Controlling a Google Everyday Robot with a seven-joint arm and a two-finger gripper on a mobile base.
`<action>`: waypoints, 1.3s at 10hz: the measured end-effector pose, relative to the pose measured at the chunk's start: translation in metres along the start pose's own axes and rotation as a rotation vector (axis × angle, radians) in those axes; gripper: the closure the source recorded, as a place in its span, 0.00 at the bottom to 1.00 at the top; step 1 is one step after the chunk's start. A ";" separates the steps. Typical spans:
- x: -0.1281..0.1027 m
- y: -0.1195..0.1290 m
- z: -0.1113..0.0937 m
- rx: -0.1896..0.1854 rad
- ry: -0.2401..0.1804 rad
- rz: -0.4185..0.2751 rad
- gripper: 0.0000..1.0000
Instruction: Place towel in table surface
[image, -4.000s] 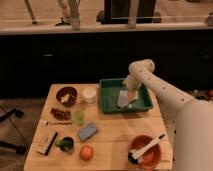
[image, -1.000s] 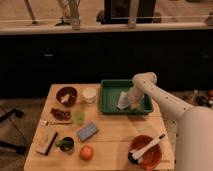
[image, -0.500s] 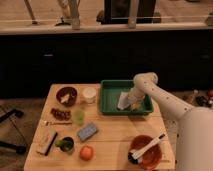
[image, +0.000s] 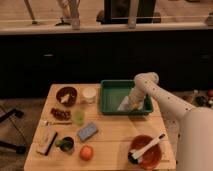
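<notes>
A pale towel (image: 124, 104) lies crumpled in the right half of the green tray (image: 111, 84), at the back of the wooden table (image: 112, 135). My gripper (image: 133, 103) is down inside the tray, right at the towel's right edge. The white arm comes in from the right and bends down over the tray's right rim. The wrist hides part of the towel.
A brown bowl (image: 66, 95) and a white cup (image: 89, 94) stand left of the tray. A green cup (image: 78, 116), blue sponge (image: 87, 131), orange (image: 86, 152) and wooden brush (image: 47, 142) lie at the front left. An orange bowl with a brush (image: 145, 151) is front right.
The arm has swung from above the tray's middle to its right side and lowered the gripper onto the towel. In the last half second it barely moves.
</notes>
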 end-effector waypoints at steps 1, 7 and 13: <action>0.001 0.000 0.000 0.000 0.002 0.001 0.85; -0.012 0.006 -0.017 0.006 -0.003 -0.036 0.91; -0.032 0.014 -0.029 0.013 -0.019 -0.093 0.69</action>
